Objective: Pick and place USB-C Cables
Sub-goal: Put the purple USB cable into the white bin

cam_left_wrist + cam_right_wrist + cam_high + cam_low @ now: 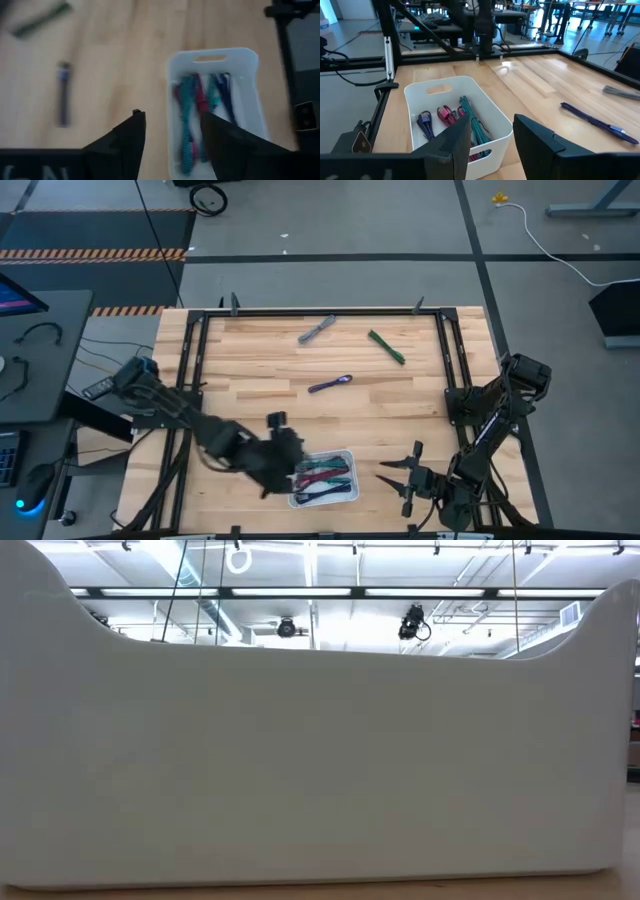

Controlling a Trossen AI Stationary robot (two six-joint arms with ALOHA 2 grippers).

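A white bin sits near the table's near edge and holds several bundled cables in teal, maroon and purple. Three more cables lie flat on the wood farther off: a grey one, a green one and a purple one. My left gripper hovers at the bin's left rim, open and empty. My right gripper waits to the right of the bin, open and empty, facing the bin. The low view shows mostly the bin's white wall, with the ceiling above it.
A black frame rail runs around the tabletop. The wood between the bin and the three loose cables is bare. The purple cable and the grey one also show in the right wrist view. Desks and equipment stand beyond the table.
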